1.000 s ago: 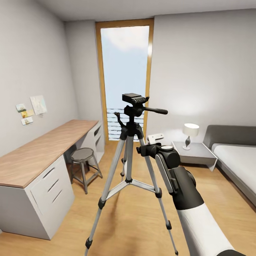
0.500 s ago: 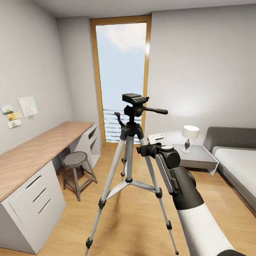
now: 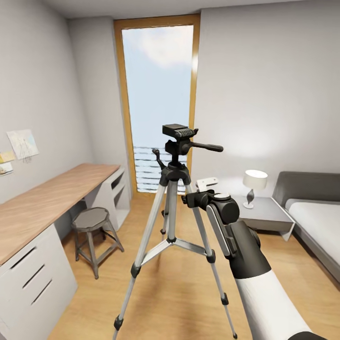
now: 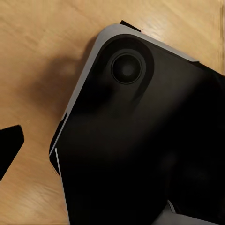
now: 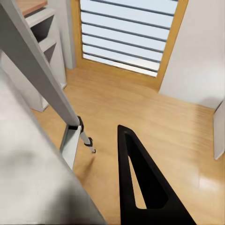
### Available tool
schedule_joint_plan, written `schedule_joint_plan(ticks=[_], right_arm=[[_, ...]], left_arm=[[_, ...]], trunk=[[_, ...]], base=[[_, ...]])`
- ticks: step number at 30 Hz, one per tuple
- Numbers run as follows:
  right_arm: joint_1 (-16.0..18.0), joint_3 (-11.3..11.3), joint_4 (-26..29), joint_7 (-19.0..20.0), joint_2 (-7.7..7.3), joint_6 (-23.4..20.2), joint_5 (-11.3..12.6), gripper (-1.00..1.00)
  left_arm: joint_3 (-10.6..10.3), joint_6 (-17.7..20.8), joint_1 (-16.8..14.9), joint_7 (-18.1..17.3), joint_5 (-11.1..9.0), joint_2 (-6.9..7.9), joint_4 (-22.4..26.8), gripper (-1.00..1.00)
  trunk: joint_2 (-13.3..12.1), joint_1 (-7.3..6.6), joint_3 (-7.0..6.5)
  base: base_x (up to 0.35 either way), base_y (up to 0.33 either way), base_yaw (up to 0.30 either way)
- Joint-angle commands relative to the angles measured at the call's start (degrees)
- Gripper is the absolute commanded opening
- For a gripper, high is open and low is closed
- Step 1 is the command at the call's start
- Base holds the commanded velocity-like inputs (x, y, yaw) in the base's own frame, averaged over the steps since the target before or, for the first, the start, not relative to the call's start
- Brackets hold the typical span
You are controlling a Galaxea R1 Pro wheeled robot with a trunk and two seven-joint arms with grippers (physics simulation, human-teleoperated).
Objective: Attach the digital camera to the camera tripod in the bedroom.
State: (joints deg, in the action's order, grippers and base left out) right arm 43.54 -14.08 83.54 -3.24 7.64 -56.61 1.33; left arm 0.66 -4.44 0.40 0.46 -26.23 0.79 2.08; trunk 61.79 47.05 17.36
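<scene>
The tripod (image 3: 172, 222) is held upright just above the bedroom's wood floor (image 3: 179, 293), long axis vertical, legs splayed, its pan handle (image 3: 207, 147) pointing right toward the bed (image 3: 316, 222). The right pincer (image 3: 192, 198) sits just beside the tripod's upper right leg, below the head; whether it touches or grips I cannot tell. Window (image 3: 158, 94) behind, bench (image 3: 42, 203) and stool (image 3: 92, 219) left.

Head view count: 1 camera tripod (image 3: 172, 189) with 3 silver legs, centre of room. 1 stool (image 3: 91, 219) and 1 long desk (image 3: 42, 203) on the left. 1 tall window (image 3: 158, 94) at the far wall. 1 lamp (image 3: 254, 182) on 1 nightstand (image 3: 267, 211), and 1 bed (image 3: 316, 212), on the right. 3 papers pinned on the left wall (image 3: 21, 144).
</scene>
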Motion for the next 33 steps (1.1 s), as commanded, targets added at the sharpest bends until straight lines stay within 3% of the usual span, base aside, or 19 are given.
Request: schedule_joint_plan(ticks=[1, 33], right_arm=[[0.1, -0.1, 0.0, -0.4, 0.01, -0.2, 0.2, -1.0], [0.1, 0.1, 0.0, -0.5, -0.32, 0.0, 0.2, -1.0]], left_arm=[[0.0, 0.0, 0.0, 0.0, -0.1, 0.0, 0.1, 1.0], [0.0, -0.1, 0.0, 0.0, -0.1, 0.0, 0.1, 1.0]], trunk=[[0.0, 0.03, 0.06], [0.0, 0.03, 0.06]], base=[[0.307, -0.077, 0.0], [0.307, -0.076, 0.0]])
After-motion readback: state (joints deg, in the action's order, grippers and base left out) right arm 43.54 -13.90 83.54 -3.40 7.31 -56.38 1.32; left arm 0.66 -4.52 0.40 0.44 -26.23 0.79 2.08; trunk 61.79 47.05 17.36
